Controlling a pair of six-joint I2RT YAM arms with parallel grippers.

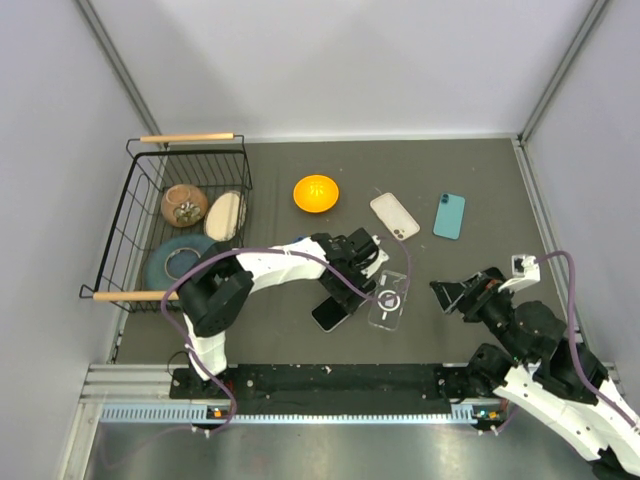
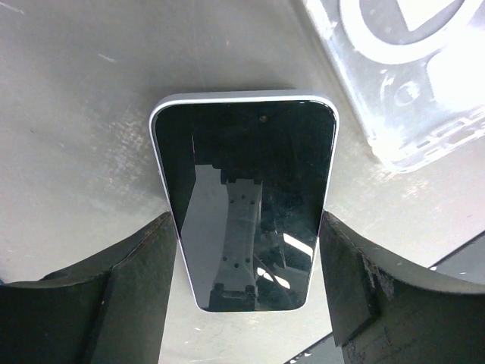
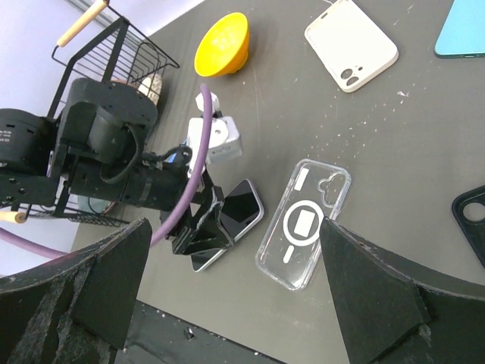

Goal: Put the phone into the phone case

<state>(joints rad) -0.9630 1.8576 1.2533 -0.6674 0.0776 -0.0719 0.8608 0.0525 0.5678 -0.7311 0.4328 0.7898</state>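
Observation:
The phone (image 1: 330, 312) lies screen up on the dark table, its glossy black screen filling the left wrist view (image 2: 246, 205). My left gripper (image 1: 342, 293) is down over it, and its two fingers (image 2: 144, 265) press against the phone's long edges. The phone case (image 1: 388, 297), clear with a white ring mark, lies flat just right of the phone and shows in the right wrist view (image 3: 303, 224) and the left wrist view (image 2: 402, 76). My right gripper (image 1: 452, 296) is open and empty, held above the table right of the case.
A beige-backed phone (image 1: 394, 215) and a teal-backed phone (image 1: 449, 215) lie behind the case. An orange bowl (image 1: 316, 193) sits at the back. A black wire basket (image 1: 140, 175) with several items stands at the left. A dark object (image 3: 471, 216) lies near the right gripper.

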